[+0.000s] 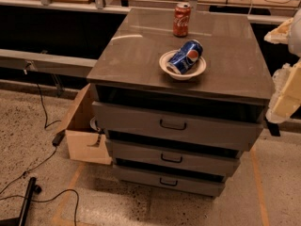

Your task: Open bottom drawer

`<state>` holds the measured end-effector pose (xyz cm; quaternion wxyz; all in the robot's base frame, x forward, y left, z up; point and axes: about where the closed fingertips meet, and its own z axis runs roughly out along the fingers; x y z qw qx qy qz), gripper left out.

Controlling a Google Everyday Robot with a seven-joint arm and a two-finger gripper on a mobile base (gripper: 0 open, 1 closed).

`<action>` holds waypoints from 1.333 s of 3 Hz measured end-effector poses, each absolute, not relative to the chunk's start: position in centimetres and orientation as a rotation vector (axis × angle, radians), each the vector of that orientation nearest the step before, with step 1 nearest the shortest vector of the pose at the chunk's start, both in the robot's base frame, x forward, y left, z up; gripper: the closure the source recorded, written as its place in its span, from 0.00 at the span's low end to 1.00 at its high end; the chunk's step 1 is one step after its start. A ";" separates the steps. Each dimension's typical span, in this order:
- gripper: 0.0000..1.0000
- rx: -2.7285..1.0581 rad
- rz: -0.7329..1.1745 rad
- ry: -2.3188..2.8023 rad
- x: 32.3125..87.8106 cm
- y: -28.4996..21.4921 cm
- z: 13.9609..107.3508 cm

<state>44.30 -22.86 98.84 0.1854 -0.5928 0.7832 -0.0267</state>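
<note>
Gripper (pixel 290 79): at right edge of view, beside the cabinet (pixel 141 55) top; open. Bottom drawer (pixel 141 175), apparently closed, lies below-left of it, well apart.

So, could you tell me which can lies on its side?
The blue can, in the bowl; the red can stands upright. The hand is at the view's right edge.
</note>
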 end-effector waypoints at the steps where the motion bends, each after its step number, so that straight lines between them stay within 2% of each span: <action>1: 0.00 -1.657 -0.073 2.201 44.3 -22.8 99.0; 2: 0.00 -1.639 -0.061 2.193 44.1 -22.9 97.9; 4: 0.00 -1.567 0.082 2.104 41.2 -22.2 86.5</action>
